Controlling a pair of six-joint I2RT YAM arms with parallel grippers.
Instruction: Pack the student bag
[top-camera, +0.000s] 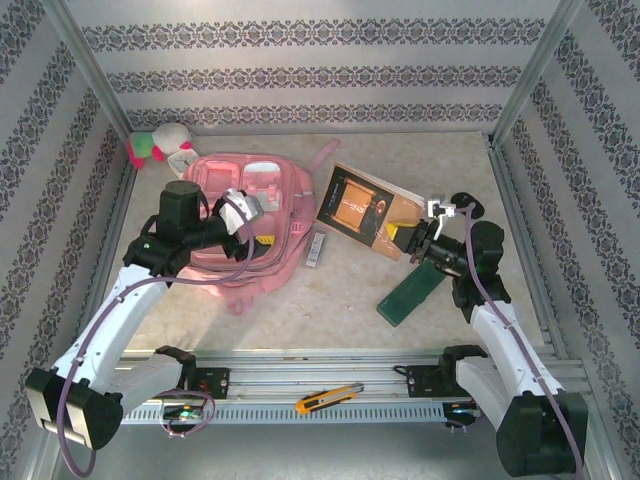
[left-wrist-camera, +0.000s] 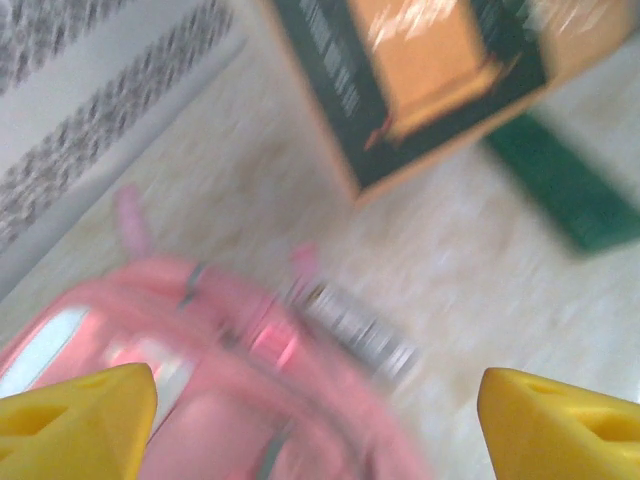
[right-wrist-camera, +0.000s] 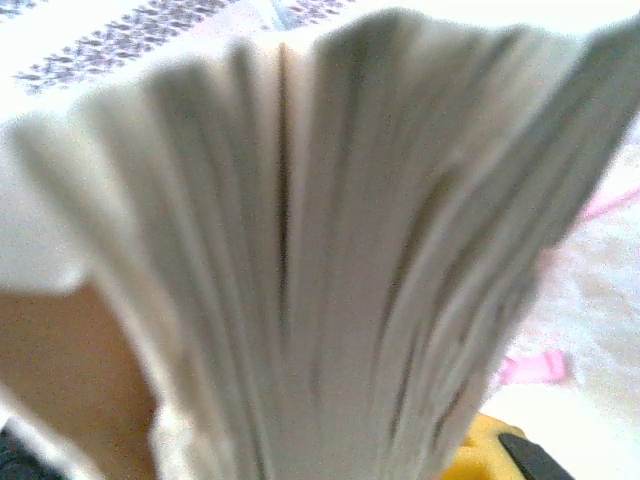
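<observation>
The right hand (top-camera: 410, 238) pinches the book (top-camera: 355, 205) by its edge, centre-right, likely to lift it; the left hand (left-wrist-camera: 320, 430) hangs spread over the student bag (top-camera: 215, 175)

Left claw (left-wrist-camera: 320, 425) gapes wide above the blurred student bag (left-wrist-camera: 200, 390); beyond the bag, a book (left-wrist-camera: 430, 90) and a green case (left-wrist-camera: 570, 190).

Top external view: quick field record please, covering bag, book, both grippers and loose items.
student bag: pink, lying flat, left of centre
book: cover up, right of bag
left gripper: open, over bag
right gripper: closed on book's right edge
loose: green case; utility knife on near rail; plush toy in far-left corner
</observation>
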